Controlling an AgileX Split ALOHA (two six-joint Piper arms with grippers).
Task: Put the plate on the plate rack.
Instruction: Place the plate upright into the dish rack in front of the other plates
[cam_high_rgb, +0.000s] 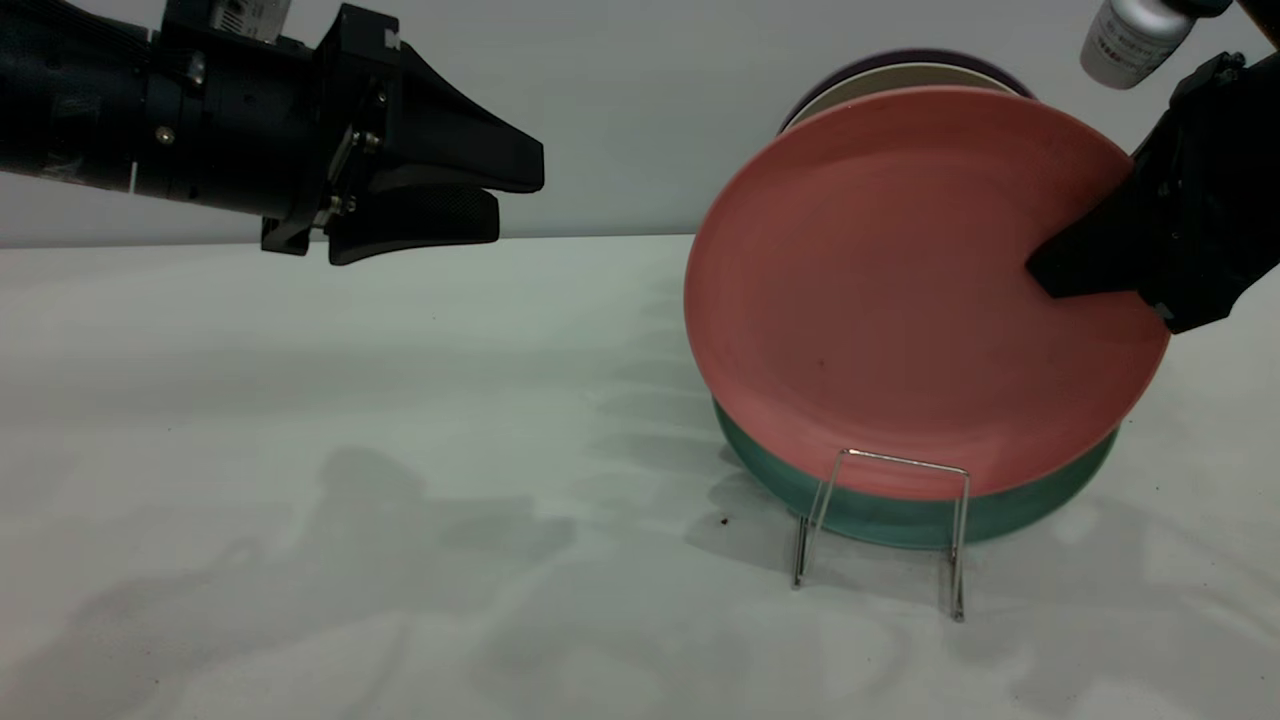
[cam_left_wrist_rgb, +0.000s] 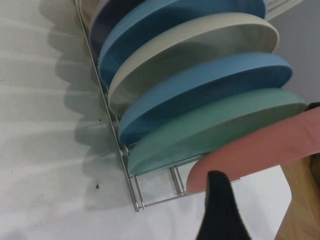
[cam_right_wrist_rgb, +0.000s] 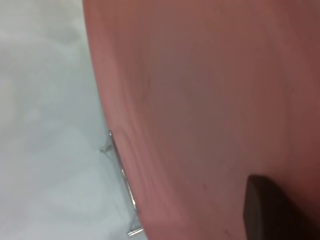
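The salmon-pink plate (cam_high_rgb: 880, 290) is held tilted just above the front end of the wire plate rack (cam_high_rgb: 905, 460). Its lower rim shows behind the rack's front loop, against a teal-green plate (cam_high_rgb: 900, 520). My right gripper (cam_high_rgb: 1045, 270) is shut on the plate's right rim, one finger lying across its face. The right wrist view is filled by the plate (cam_right_wrist_rgb: 200, 100), with a dark finger (cam_right_wrist_rgb: 265, 205) on it and rack wire (cam_right_wrist_rgb: 122, 172) beside it. My left gripper (cam_high_rgb: 510, 195) hovers open at the upper left, well apart; its wrist view shows the plate's edge (cam_left_wrist_rgb: 250, 155).
Behind the pink plate the rack (cam_left_wrist_rgb: 132, 190) holds several upright plates: teal (cam_left_wrist_rgb: 215, 125), blue (cam_left_wrist_rgb: 200, 87), cream (cam_left_wrist_rgb: 190, 50). A white bottle (cam_high_rgb: 1130, 35) shows at the top right. A wooden surface (cam_left_wrist_rgb: 300, 200) borders the white table (cam_high_rgb: 400, 450).
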